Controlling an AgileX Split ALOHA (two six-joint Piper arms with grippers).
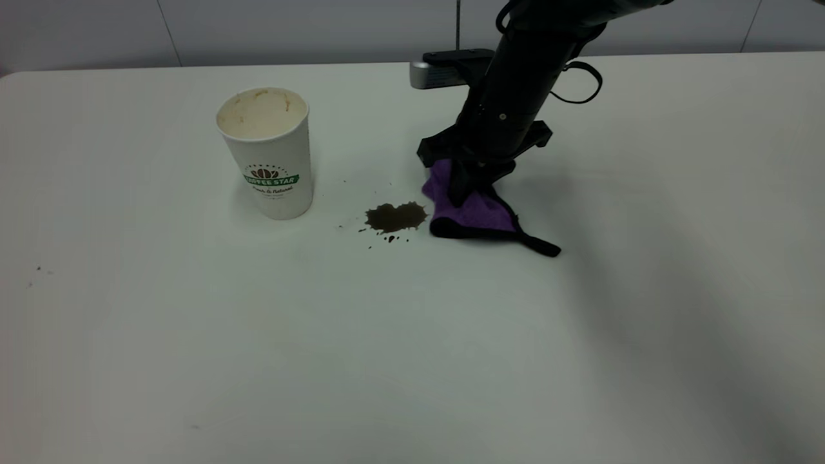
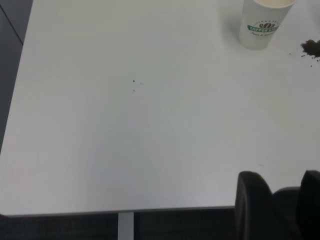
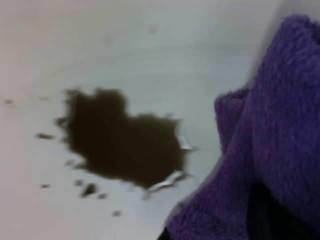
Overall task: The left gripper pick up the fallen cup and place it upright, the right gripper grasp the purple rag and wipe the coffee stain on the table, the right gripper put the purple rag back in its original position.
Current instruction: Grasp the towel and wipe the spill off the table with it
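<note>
The white cup [image 1: 267,154] with the green logo stands upright on the white table [image 1: 387,354], mouth up; it also shows in the left wrist view [image 2: 262,25]. The dark coffee stain [image 1: 394,217] lies to its right, with small splatter dots around it. My right gripper [image 1: 465,187] is shut on the purple rag [image 1: 474,209], which touches the table just right of the stain. In the right wrist view the rag [image 3: 280,125] hangs beside the stain [image 3: 125,142]. My left gripper [image 2: 281,200] is open and empty over the table's edge, far from the cup.
A few tiny dark specks [image 1: 38,269] mark the table's left part. The rag's black tail [image 1: 541,246] trails to the right. The table's edge [image 2: 125,210] and a dark floor show in the left wrist view. A grey wall stands behind the table.
</note>
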